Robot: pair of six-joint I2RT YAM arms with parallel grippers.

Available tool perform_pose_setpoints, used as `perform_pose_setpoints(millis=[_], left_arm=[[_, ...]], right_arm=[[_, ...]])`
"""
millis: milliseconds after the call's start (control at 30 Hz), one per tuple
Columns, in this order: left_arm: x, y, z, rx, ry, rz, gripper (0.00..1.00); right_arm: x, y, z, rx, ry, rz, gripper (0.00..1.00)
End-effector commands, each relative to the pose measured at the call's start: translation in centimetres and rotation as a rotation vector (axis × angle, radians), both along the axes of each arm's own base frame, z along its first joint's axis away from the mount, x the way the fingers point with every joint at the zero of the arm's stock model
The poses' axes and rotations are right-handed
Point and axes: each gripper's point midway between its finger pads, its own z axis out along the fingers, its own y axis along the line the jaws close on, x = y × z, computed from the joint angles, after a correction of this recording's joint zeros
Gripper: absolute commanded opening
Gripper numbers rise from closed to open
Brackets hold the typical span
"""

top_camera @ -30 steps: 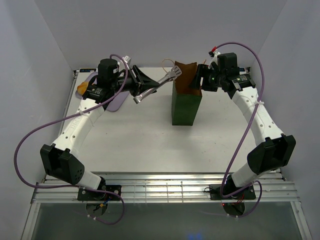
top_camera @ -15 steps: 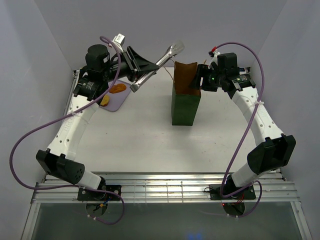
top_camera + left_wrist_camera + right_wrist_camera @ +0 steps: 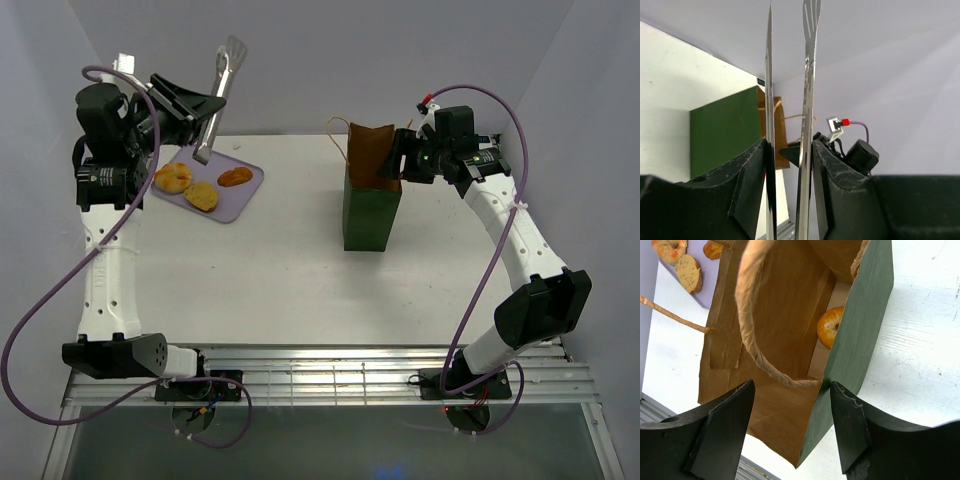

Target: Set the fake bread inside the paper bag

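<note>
Bread (image 3: 201, 196) in two places: three pieces on lilac tray (image 3: 228, 207) below raised left gripper (image 3: 788, 150), one orange piece (image 3: 829, 329) down inside paper bag (image 3: 860, 315), just beyond right gripper (image 3: 790, 385). Clamps tongs (image 3: 807, 75) between left jaws, blades parted and empty, probably lifted ready for another pick. Straddles bag's wall with right jaws, likely keeping mouth open; pinching or not, cannot tell.

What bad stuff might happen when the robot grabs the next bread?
1. The thin metal tongs in the left gripper may let a rounded pastry, like the doughnut, slip out on the way over.
2. The paper bag is tall and narrow; a bump from the tongs might tip it, though the right gripper steadies its wall.
</note>
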Motion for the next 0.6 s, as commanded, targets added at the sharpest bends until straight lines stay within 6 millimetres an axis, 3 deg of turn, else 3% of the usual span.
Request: perform_pose_setpoints(millis=[0, 67, 133, 167, 300, 567], left_arm=[[-0.6, 3.8, 0.3, 0.041, 0.004, 0.091, 0.50], [0.2, 6.5, -2.4, 0.032, 0.077, 0.155, 0.50], [0.1, 7.9, -4.2, 0.017, 0.120, 0.182, 0.49], [0.4, 8.7, -6.8, 0.013, 0.178, 0.199, 0.49], [1.0, 12.4, -11.3, 0.090, 0.252, 0.296, 0.49], [3.4, 16.5, -18.3, 0.134, 0.394, 0.407, 0.50]], right_arm=[[-0.1, 0.1, 1.7, 0.025, -0.046, 0.016, 0.68], [-0.1, 0.1, 1.8, 0.025, -0.048, 0.016, 0.68], [-0.2, 0.1, 1.7, 0.026, -0.046, 0.017, 0.68], [-0.2, 0.2, 1.6, 0.027, -0.042, 0.017, 0.68], [-0.3, 0.6, 1.4, 0.047, -0.032, 0.030, 0.68], [-0.6, 1.3, 0.9, 0.084, -0.018, 0.053, 0.68]])
